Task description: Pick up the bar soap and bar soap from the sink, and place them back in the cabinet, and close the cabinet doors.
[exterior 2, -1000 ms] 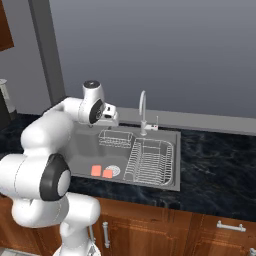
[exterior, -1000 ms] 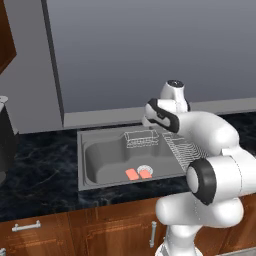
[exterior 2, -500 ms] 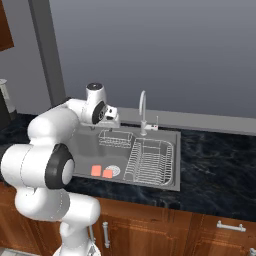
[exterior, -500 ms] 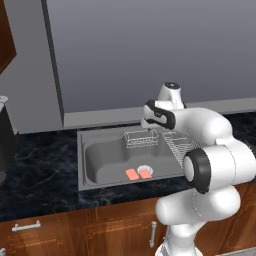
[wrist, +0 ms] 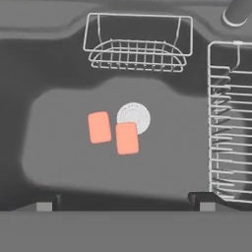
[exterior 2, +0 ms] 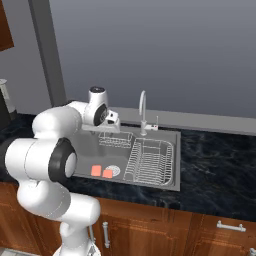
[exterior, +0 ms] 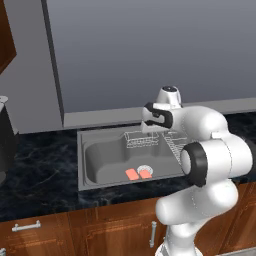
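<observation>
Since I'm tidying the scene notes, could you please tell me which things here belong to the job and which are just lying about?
Job:
two bar soaps
sink

Lying about:
wire basket
dish rack
faucet

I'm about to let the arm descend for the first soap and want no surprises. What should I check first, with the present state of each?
1. Both salmon-pink flat bar soaps lie in the grey metal sink: ok, left bar and right bar.
2. Bars apart enough to take one: cannot tell, they lie close side by side.
3. Round drain clear of the grasp: not ok, the right bar overlaps its edge.
4. Claw open: ok, fingertips spread wide.
5. Claw empty: ok.
6. Wire basket and wire dish rack away from the bars: ok.
</observation>
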